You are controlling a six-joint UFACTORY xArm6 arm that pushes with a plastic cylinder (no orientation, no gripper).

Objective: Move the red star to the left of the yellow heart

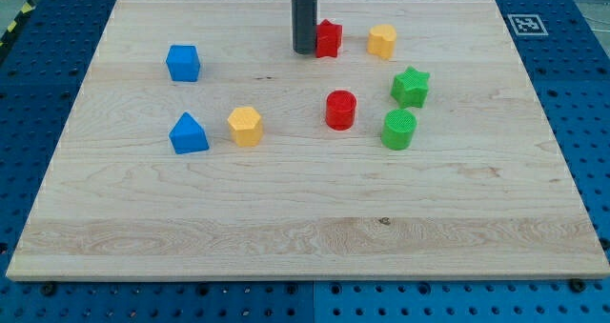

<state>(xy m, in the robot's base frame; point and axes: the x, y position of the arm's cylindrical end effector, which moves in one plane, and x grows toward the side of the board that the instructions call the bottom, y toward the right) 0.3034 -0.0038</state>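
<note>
The red star (330,38) lies near the view's top, just right of centre. The yellow heart (382,41) lies a short way to its right, with a small gap between them. My tip (304,51) stands right at the red star's left side, touching it or nearly so. The dark rod comes down from the view's top edge and hides a little of the board behind it.
A red cylinder (340,110), a green star (411,87) and a green cylinder (399,130) lie below the star and heart. A yellow hexagon (245,126), a blue triangle (188,133) and a blue cube (183,63) lie to the left. The wooden board (305,237) ends in blue pegboard.
</note>
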